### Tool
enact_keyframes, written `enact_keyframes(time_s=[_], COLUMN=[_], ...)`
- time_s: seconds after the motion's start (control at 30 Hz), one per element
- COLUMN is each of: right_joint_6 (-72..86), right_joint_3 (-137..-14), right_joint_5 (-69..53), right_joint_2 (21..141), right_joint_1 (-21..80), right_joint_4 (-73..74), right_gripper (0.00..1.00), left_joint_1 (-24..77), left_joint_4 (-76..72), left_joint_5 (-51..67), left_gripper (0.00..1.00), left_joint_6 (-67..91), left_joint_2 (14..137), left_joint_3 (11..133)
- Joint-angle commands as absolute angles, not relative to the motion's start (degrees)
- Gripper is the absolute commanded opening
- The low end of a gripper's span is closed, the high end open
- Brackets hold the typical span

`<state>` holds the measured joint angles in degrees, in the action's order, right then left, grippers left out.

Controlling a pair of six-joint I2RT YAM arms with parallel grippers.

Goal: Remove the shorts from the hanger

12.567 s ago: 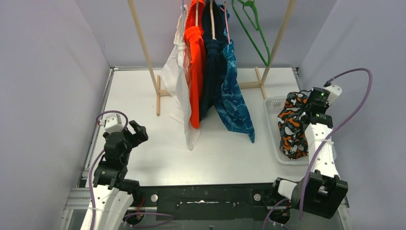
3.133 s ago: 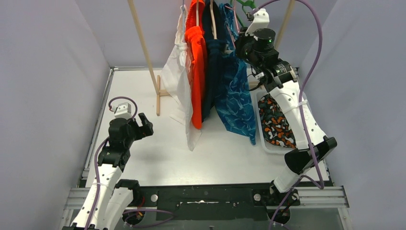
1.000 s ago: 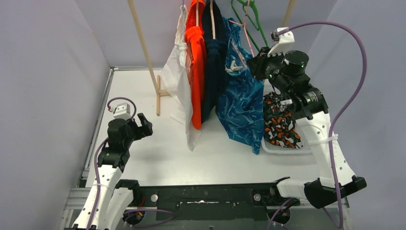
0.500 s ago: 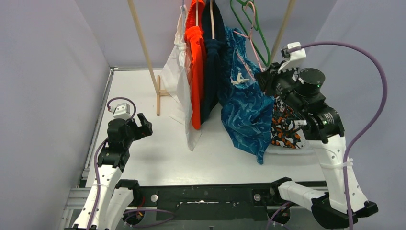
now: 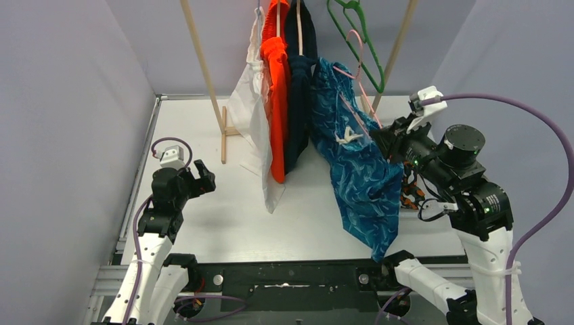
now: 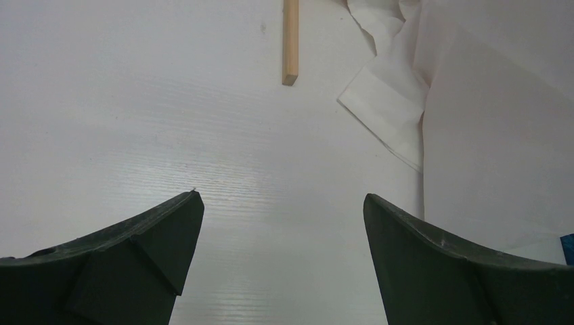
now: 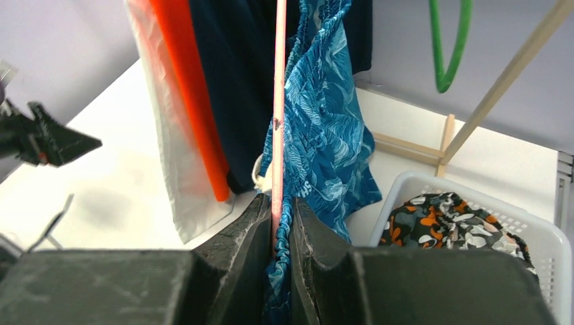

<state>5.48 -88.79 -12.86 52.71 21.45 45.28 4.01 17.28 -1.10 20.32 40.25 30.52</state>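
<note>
The right tool (image 7: pixel 277 206), at 3 o'clock, pinches the blue leaf shorts (image 5: pixel 359 176) and pink hanger (image 7: pixel 279 101) together, while the left tool (image 6: pixel 281 196) hangs wide open above the counter (image 6: pixel 135 122) at 8 o'clock.

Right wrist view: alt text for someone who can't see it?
The right gripper is shut on a pink hanger and the blue shorts hung on it. Beyond hang navy shorts, orange shorts and white shorts; camouflage shorts lie in a basket at right.
</note>
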Motion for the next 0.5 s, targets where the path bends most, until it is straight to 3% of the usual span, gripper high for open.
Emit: enact_keyframes(time_s=[0.0, 0.47], right_joint_6=[3.6, 3.6], right_joint_3=[-87.4, -86.1], right_joint_5=[-21.5, -43.8], right_joint_2=[47.6, 39.2], right_joint_1=[21.8, 21.8], right_joint_4=[42.0, 43.3], right_gripper=[0.00, 0.00], left_joint_1=[3.8, 3.8], left_joint_4=[14.2, 14.0], left_joint_5=[-0.4, 0.1], left_gripper=[0.90, 0.90], left_joint_6=[19.8, 19.9], left_joint_2=[39.2, 39.0], left_joint_3=[31.5, 31.6])
